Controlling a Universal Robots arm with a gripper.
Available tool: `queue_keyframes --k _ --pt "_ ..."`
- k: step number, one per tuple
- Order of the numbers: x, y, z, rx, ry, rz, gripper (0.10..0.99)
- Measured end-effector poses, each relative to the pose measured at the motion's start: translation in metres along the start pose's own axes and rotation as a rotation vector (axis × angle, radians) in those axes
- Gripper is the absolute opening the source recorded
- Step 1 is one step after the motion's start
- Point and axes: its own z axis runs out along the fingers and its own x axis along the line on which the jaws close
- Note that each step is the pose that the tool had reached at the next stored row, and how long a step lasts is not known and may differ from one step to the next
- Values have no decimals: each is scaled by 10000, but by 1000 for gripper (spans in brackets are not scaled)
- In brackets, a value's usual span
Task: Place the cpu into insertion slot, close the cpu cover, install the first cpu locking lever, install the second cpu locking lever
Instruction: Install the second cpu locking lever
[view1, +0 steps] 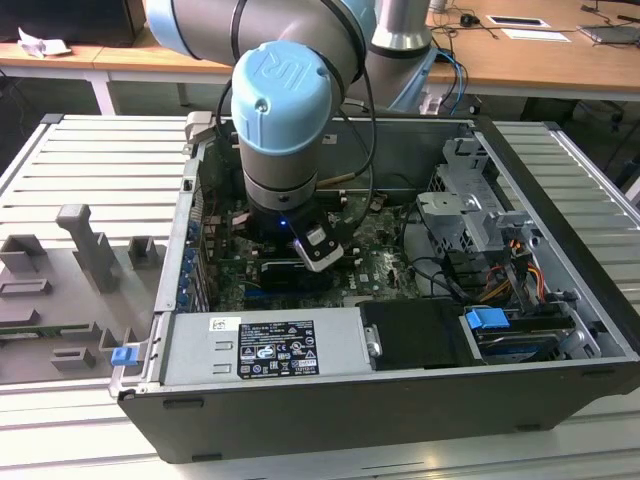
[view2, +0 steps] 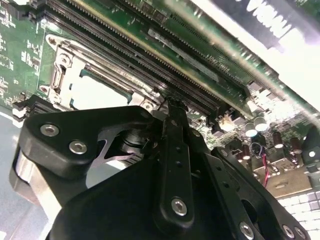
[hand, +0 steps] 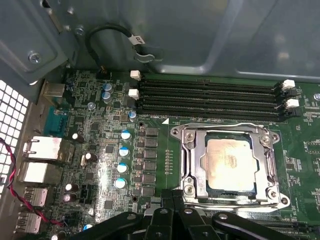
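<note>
The cpu (hand: 230, 162) lies flat in the insertion slot (hand: 276, 194) on the green board, its pale metal face showing through the window of the cpu cover (hand: 192, 165). The cover is down over it. A thin wire lever (hand: 220, 126) runs along the socket side nearest the memory slots, and another (hand: 235, 203) along the opposite side. My gripper (hand: 174, 198) is shut, its black fingertips together at the socket corner by that second lever. In the second wrist view the gripper (view2: 172, 104) ends just beside the cover (view2: 65, 75) and cpu (view2: 97, 92). In the exterior view the gripper (view1: 300, 262) reaches down inside the case.
Long black memory slots (hand: 210, 95) lie beside the socket. Capacitors (hand: 122, 150) and rear ports (hand: 42, 150) stand on the other side. The open computer case (view1: 560, 150) holds a power supply (view1: 260, 345) and a drive cage (view1: 470, 200). Grey fixtures (view1: 90, 250) sit on the table at the exterior view's left.
</note>
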Motion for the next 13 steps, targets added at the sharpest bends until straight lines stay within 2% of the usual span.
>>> queue_keyframes --k 8,13 --pt "0 1 16 10 3 0 106" --pt "-1 11 -10 55 4 -1 106"
